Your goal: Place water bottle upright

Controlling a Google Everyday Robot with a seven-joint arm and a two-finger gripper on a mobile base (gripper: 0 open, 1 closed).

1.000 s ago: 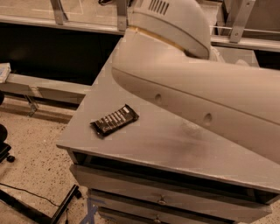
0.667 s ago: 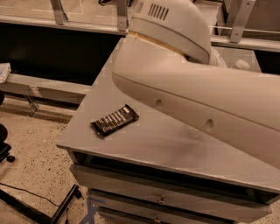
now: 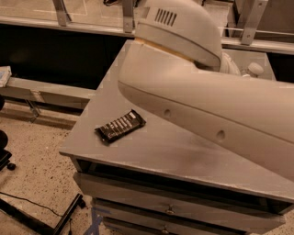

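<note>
bulky cream-coloured robot arm (image 3: 206, 105): stretched across the upper and right part of the view, above the surface; dark vent slits on the rounded housing at the top.

gripper: out of sight, hidden behind the arm's bulk; how far open, and whether holding anything, cannot be told.

clear plastic water bottle with a white cap (image 3: 253, 69): only the round cap and a sliver of pale body showing, peeking over the arm's upper edge toward the far right of the surface (all else covered by the arm); upright or lying, cannot tell.

flat grey surface of a drawer cabinet (image 3: 151, 153): matte, with a darker smudged patch near the front middle under the arm.

dark-wrapped rectangular snack bar with white print (image 3: 120, 126): lying flat on the surface near its front left corner, turned on a diagonal; well apart from the water bottle, not touching the arm.

grey drawer fronts (image 3: 183, 206): stacked below the surface, each with a small metal knob near the middle.

pale speckled floor (image 3: 36, 179): at the lower left, beside the cabinet.

thin black cable (image 3: 27, 201): trailing over the floor toward a dark metal strut at the bottom left.

low grey ledge (image 3: 46, 89): at the left, behind the cabinet, in front of a dark recess.

slanted metal posts (image 3: 60, 11): along the top edge, standing on a long rail.
</note>
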